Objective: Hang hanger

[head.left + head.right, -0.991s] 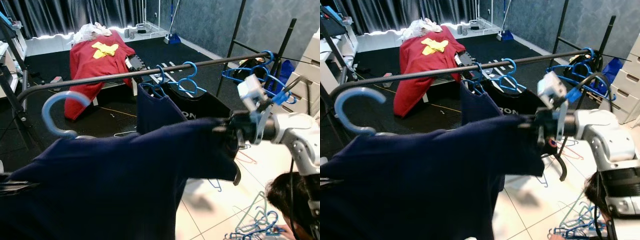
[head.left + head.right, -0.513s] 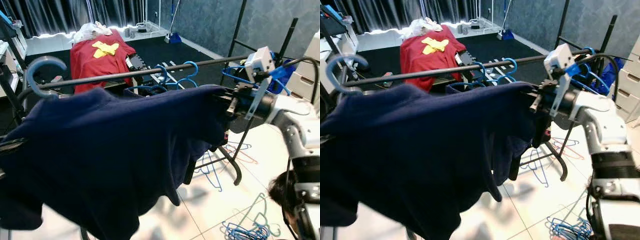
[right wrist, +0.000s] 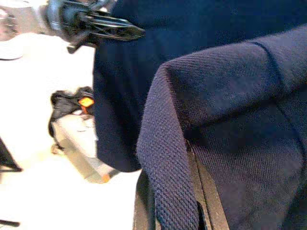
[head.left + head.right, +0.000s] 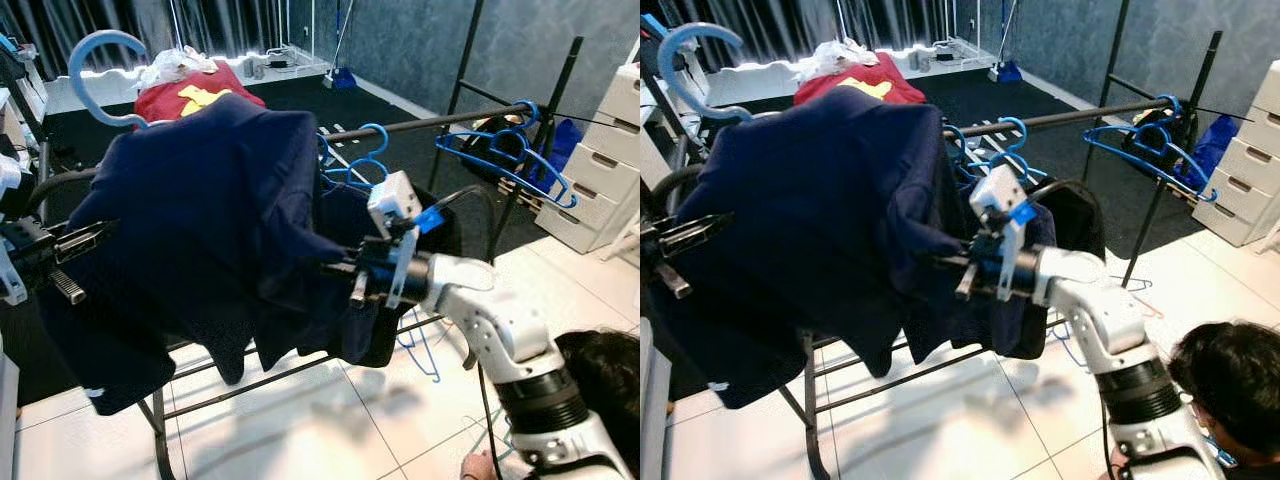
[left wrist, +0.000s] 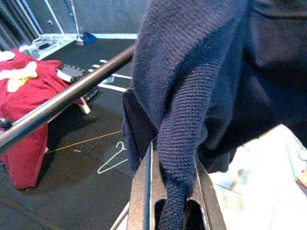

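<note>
A navy sweater [image 4: 200, 220] hangs on a light blue hanger whose hook [image 4: 100, 55] stands up above the black rail [image 4: 450, 118] at the left. My left gripper [image 4: 98, 233] is shut on the sweater's left side, the knit pinched between its fingers [image 5: 144, 191]. My right gripper [image 4: 332, 268] is shut on the sweater's right side, in front of the rail and below it. The rail [image 5: 72, 91] passes just behind the held cloth. The hanger's shoulders are hidden under the sweater.
Blue hangers [image 4: 505, 150] and a dark garment [image 4: 435, 215] hang on the rail's right part. A red garment [image 4: 195, 98] lies behind. White drawers [image 4: 600, 165] stand at the right. A person's head [image 4: 610, 375] is low at the right. More hangers lie on the tiled floor [image 4: 420, 350].
The sweater and its hook have risen above the rail. My right gripper has swung left with the cloth, bunching it. The view has shifted too.
</note>
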Robot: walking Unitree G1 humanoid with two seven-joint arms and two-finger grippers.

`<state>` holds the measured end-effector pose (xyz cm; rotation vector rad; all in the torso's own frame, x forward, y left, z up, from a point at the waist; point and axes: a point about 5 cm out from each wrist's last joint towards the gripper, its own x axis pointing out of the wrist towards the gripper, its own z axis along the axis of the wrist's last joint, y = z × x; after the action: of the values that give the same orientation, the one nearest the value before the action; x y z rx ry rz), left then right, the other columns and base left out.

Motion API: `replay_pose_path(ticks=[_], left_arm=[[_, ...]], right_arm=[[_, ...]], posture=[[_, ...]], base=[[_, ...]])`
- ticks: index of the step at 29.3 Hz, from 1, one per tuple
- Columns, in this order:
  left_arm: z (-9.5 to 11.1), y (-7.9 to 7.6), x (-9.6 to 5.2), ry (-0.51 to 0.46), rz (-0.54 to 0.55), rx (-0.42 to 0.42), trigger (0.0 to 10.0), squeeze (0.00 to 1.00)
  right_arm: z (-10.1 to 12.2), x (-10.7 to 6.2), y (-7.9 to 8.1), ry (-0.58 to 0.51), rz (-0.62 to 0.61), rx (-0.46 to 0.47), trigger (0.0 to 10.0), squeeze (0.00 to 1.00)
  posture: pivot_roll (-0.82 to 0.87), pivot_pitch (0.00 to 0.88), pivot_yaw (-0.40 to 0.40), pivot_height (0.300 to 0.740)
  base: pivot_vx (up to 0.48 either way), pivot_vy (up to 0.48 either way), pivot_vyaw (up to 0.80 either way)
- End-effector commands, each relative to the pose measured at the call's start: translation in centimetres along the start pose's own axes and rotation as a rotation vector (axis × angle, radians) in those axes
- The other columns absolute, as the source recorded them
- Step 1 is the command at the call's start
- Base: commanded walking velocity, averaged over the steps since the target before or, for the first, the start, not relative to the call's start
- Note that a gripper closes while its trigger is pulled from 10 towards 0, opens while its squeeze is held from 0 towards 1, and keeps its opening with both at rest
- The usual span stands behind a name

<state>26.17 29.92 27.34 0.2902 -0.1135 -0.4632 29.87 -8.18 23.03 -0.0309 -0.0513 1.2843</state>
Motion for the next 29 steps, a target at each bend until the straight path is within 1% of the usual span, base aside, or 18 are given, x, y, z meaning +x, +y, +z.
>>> replay_pose_path(ticks=[1, 5, 8, 9, 11, 16, 17, 19, 20, 21, 22, 23, 24, 25, 26, 27, 28, 29], left_arm=[[0.9, 0.1, 0.2, -0.051, 0.035, -0.007, 10.0, 0.00], [1.3, -0.6, 0.9, -0.073, 0.036, -0.021, 10.0, 0.00], [1.3, -0.6, 0.9, -0.073, 0.036, -0.021, 10.0, 0.00], [1.4, -0.7, 1.1, -0.079, 0.036, -0.023, 10.0, 0.00], [1.3, -0.7, 1.2, -0.074, 0.036, -0.017, 10.0, 0.00], [0.7, -0.6, 0.7, -0.006, 0.023, 0.044, 10.0, 0.00], [0.3, -1.1, 0.3, 0.030, -0.035, 0.082, 10.0, 0.00], [-0.2, -1.8, -0.2, 0.071, -0.104, 0.121, 10.0, 0.00], [-0.2, -1.8, -0.2, 0.071, -0.104, 0.121, 10.0, 0.00], [-0.3, -2.0, -0.4, 0.084, -0.130, 0.131, 10.0, 0.00], [-0.3, -2.0, -0.4, 0.084, -0.130, 0.131, 10.0, 0.00], [-0.4, -2.6, -0.9, 0.099, -0.189, 0.146, 10.0, 0.00], [-0.3, -3.2, -1.8, 0.115, -0.275, 0.161, 10.0, 0.00], [-0.1, -3.7, -2.5, 0.130, -0.344, 0.170, 10.0, 0.00], [0.1, -3.9, -3.1, 0.148, -0.394, 0.181, 10.0, 0.00], [0.1, -3.9, -3.1, 0.148, -0.394, 0.181, 10.0, 0.00], [0.2, -4.0, -3.3, 0.157, -0.416, 0.186, 10.0, 0.00], [0.4, -4.1, -3.4, 0.162, -0.437, 0.193, 10.0, 0.00]], right_arm=[[-0.3, 0.9, 1.6, 0.010, 0.073, 0.024, 0.0, 0.00], [-0.6, 2.1, 3.6, 0.011, 0.158, 0.060, 0.0, 0.00], [-0.6, 2.1, 3.6, 0.011, 0.158, 0.060, 0.0, 0.00], [-0.6, 2.3, 4.1, 0.012, 0.177, 0.065, 0.0, 0.00], [-0.8, 2.3, 4.2, 0.026, 0.184, 0.061, 0.0, 0.00], [-0.9, 0.3, 2.6, 0.097, 0.108, 0.020, 0.0, 0.00], [-1.0, -0.5, 1.5, 0.129, 0.038, 0.002, 1.9, 0.00], [-1.1, -1.4, 0.3, 0.165, -0.042, -0.016, 1.9, 0.00], [-1.1, -1.4, 0.3, 0.165, -0.042, -0.016, 1.9, 0.00], [-1.1, -1.7, 0.0, 0.175, -0.062, -0.020, 3.4, 0.00], [-1.1, -1.7, 0.0, 0.175, -0.062, -0.020, 3.4, 0.00], [-1.1, -2.5, -0.7, 0.186, -0.094, -0.020, 10.0, 0.00], [-0.9, -3.8, -1.7, 0.194, -0.147, -0.020, 10.0, 0.00], [-0.5, -5.3, -2.5, 0.188, -0.183, -0.017, 10.0, 1.00], [0.2, -6.5, -2.9, 0.159, -0.188, -0.016, 10.0, 1.00], [0.2, -6.5, -2.9, 0.159, -0.188, -0.016, 10.0, 1.00], [0.7, -7.2, -3.0, 0.137, -0.184, -0.017, 10.0, 1.00], [1.6, -7.8, -2.6, 0.103, -0.132, -0.019, 10.0, 1.00]], posture=[[-0.14, 0.000, 0.005, 0.736], [-0.14, 0.000, 0.002, 0.736], [-0.14, 0.000, 0.002, 0.736], [-0.14, 0.000, 0.002, 0.736], [-0.14, 0.000, 0.002, 0.736], [-0.14, 0.000, 0.003, 0.736], [-0.14, 0.000, 0.003, 0.736], [-0.14, 0.000, 0.003, 0.736], [-0.14, 0.000, 0.003, 0.736], [-0.15, 0.000, 0.005, 0.736], [-0.15, 0.000, 0.005, 0.736], [-0.14, 0.000, 0.003, 0.736], [-0.14, 0.000, 0.003, 0.736], [-0.14, 0.000, 0.004, 0.736], [-0.14, 0.000, 0.004, 0.736], [-0.14, 0.000, 0.004, 0.736], [-0.14, 0.000, 0.004, 0.736], [-0.13, 0.000, 0.003, 0.736]], base=[[0.000, 0.000, 0.00], [0.000, 0.000, 0.00], [0.000, 0.000, 0.00], [0.000, 0.000, 0.00], [0.000, 0.000, 0.00], [0.000, 0.000, 0.00], [0.000, 0.000, 0.00], [0.000, 0.000, 0.00], [0.000, 0.000, 0.00], [0.000, 0.000, 0.00], [0.000, 0.000, 0.00], [0.000, 0.000, 0.00], [0.000, 0.000, 0.00], [0.000, 0.000, 0.00], [0.000, 0.000, 0.00], [0.000, 0.000, 0.00], [0.000, 0.000, 0.00], [0.000, 0.000, 0.00]])
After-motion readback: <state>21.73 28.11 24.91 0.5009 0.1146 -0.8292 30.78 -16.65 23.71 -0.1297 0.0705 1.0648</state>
